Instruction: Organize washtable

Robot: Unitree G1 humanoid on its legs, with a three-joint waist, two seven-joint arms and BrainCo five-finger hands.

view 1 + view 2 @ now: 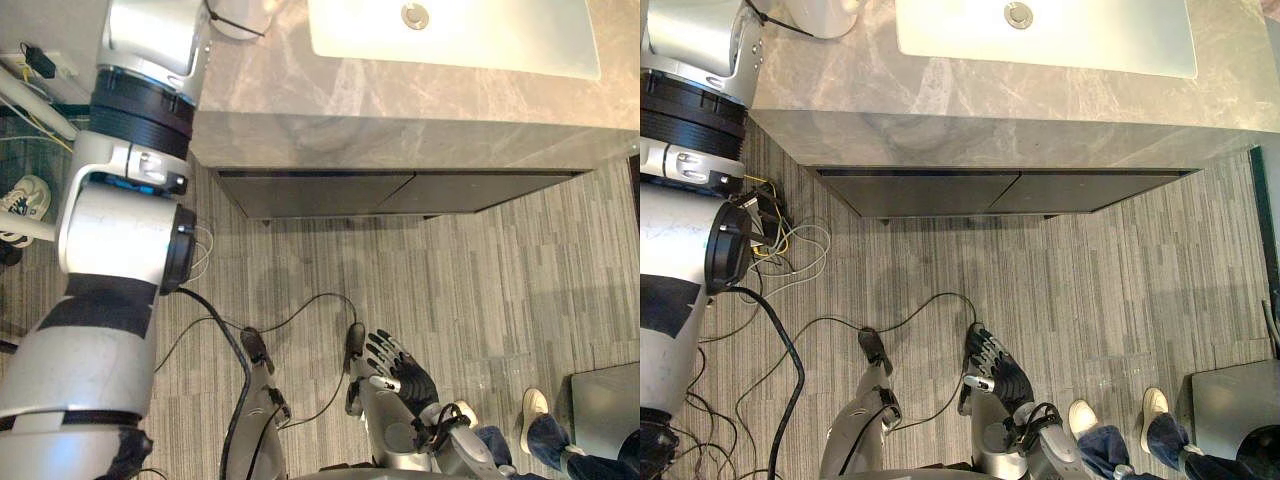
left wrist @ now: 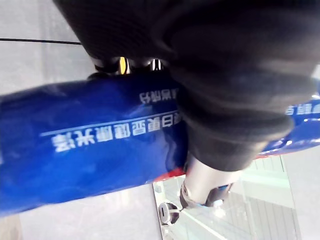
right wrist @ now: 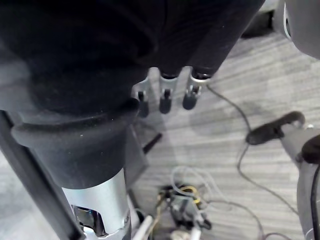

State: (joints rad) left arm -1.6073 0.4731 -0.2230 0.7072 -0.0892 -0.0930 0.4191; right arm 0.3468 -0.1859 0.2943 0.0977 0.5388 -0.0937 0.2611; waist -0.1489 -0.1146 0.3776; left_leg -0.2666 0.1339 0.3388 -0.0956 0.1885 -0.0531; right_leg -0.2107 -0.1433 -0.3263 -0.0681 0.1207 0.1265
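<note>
Gripping a blue tube (image 2: 100, 145) crosswise, the left robot hand (image 2: 202, 181) is hovering over the counter (image 1: 400, 110) (right robot hand (image 1: 400, 372) is hanging slack, well below it).

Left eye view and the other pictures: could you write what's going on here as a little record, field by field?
Place: grey marble counter with a pale sink, dark drawers beneath, striped floor
Left hand: raised, right against a blue packet with white print; grip hidden
Right hand: hangs low over the floor, fingers relaxed, holding nothing
Person: shoes and blue trouser legs at the lower right, beside the robot
</note>
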